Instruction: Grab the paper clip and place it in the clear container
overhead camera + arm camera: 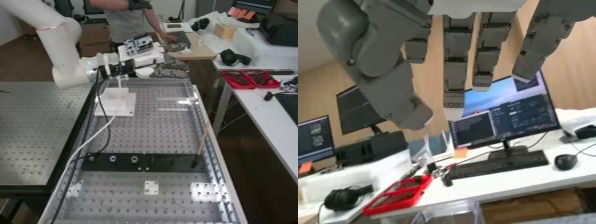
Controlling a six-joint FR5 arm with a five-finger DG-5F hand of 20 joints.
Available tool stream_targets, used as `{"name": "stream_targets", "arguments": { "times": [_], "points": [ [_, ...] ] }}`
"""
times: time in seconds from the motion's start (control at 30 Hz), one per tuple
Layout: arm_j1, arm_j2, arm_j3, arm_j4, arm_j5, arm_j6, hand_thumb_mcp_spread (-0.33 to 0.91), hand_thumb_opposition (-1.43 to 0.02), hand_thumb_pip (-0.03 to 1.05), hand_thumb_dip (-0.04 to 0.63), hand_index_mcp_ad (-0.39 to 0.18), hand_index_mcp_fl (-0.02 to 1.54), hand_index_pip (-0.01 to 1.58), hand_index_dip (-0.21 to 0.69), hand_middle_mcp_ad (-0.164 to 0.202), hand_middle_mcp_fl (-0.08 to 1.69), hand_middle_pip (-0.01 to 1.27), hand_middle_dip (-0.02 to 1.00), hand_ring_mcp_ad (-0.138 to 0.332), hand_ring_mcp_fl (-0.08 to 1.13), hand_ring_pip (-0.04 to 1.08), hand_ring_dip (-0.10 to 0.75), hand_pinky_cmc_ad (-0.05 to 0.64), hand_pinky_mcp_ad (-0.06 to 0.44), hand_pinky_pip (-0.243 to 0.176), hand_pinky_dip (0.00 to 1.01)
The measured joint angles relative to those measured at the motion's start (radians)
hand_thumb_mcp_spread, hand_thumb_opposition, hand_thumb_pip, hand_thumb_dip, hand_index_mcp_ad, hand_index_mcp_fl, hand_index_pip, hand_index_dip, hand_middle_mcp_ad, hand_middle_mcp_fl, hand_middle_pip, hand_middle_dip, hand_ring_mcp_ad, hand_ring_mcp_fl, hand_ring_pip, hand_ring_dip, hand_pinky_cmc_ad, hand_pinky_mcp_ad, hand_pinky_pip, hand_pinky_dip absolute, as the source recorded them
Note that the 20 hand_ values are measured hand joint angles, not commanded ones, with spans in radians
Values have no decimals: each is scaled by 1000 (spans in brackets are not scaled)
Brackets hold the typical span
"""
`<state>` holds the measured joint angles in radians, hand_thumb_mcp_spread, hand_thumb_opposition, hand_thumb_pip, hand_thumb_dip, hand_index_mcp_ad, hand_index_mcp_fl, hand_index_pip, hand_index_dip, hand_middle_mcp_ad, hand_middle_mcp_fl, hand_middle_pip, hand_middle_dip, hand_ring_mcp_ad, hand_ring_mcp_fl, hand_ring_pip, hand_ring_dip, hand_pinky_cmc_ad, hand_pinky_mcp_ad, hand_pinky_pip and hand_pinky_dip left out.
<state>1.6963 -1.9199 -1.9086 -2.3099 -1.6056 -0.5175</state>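
I find the hand empty above the bench's far end, near the white stand. Its fingers hang long and nearly straight, set wide of the thumb. I cannot tell where the paper clip lies. The clear container I note in the wrist view, by its rim; whether it rests on the bench I cannot confirm.

Principal risk, in my judgement: descending without a fixed position for the clip. Something so thin and flat could slip beneath broad fingertips, or skid over the perforated surface if pressed off-centre. Second risk: cables drape from the arm along the bench and could snag during a low travel. Third: the slender stick by the black plate could be knocked. A late release might also drag the container's light-looking wall.
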Motion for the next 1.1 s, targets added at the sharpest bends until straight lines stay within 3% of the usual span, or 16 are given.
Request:
{"name": "stream_targets", "arguments": {
  "times": [0.23,0.53,0.7,0.9,0.97,1.1],
  "points": [
    [-59,143,-53,-70,50,-27,414,-852,815,321,-188,3,271,-204,12,382,501,550,51,161,283,365,379,264,-42,372],
    [-119,256,-71,-199,96,-104,414,-834,759,318,-185,0,152,-204,12,445,454,550,51,182,244,365,379,264,-42,375],
    [-141,295,-66,-257,109,-153,414,-834,759,318,-188,0,134,-202,12,447,436,550,49,195,234,365,382,264,-42,375],
    [-165,306,-49,-290,109,-154,414,-820,759,318,-185,0,119,-204,12,449,419,550,51,201,213,367,382,264,-42,375],
    [-170,308,-42,-299,106,-164,412,-822,752,318,-185,7,113,-202,16,447,365,550,45,192,199,367,379,264,-42,375],
    [-181,311,-28,-327,96,-177,332,-775,682,316,-169,23,105,-204,33,360,192,550,79,148,138,365,379,264,-42,380]
  ]
}}
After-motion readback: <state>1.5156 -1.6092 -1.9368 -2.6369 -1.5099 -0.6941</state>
